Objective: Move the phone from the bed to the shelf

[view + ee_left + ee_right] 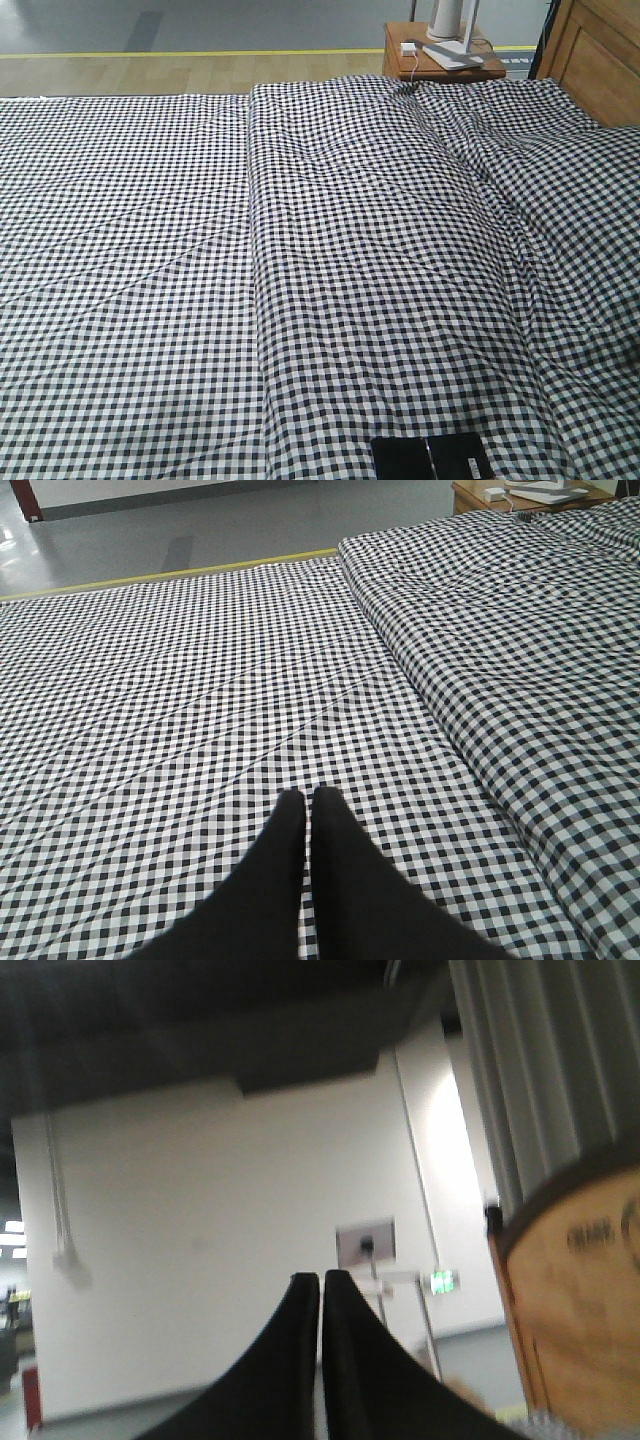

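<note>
**Gripper state.** The left gripper (309,795) has its black fingers closed to a hairline slit with nothing between them. It hovers low over the flat left part of the bed (150,680), a wide mattress under black-and-white small-check gingham cloth. The right gripper (321,1278) is likewise drawn together and empty. It points upward at a white wall, away from the bedding.

**Phone location.** In the front view, two flat black shapes lie side by side at the near edge of the cloth, right of centre, cut off by the frame.
- The left black rectangle (400,460) is plain.
- The right one carries a small pale mark and is probably the slim black glossy phone (460,458). This cannot be confirmed.
- Neither wrist view shows it.

**Handling (judgement).** The phone is likely light, rigid and thin, with a slippery glass face that could break if dropped. It lies flush on soft cloth, so take it across the two long edges. Press the fingertips slightly into the bedding and avoid pinching the fabric.

**Surroundings.**
- A raised quilted fold (380,250) runs near to far up the middle.
- At far right stand a small brown wooden bedside table (440,68) bearing a white appliance (452,35), and a brown wooden headboard (600,55).
- The light wooden shelf is not in view, so the route to it cannot be judged.
</note>
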